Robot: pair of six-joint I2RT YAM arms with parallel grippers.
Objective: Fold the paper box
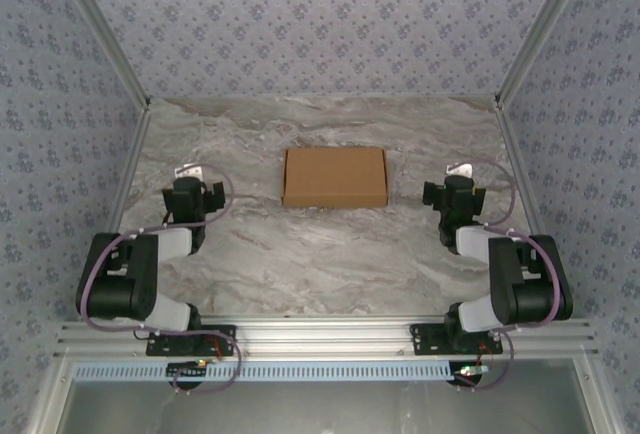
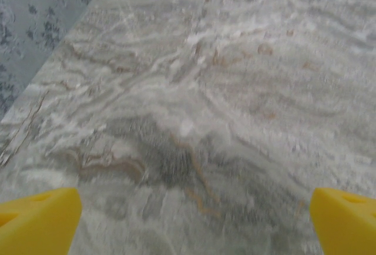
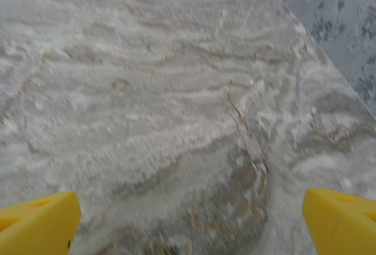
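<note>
Where everything rests, desk [image 1: 300, 254]: marbled grey slab under the box, bare on every side of it.
Box [image 1: 335, 176]: brown cardboard, shallow and rectangular, lid flat; it lies square-on between the two sets of fingers and looks fully folded.
Left fingers [image 2: 38, 220]: spread wide, holding nothing, above bare desk well left of the box.
Right fingers [image 3: 341, 217]: spread wide, holding nothing, above bare desk well right of the box.
Step, as I judge it: folding done, fingers standing clear of the box.
Doing it well: leave both sets of fingers away from the box so nothing nudges it; if its lid lifts, press the near edge gently from both sides.
</note>
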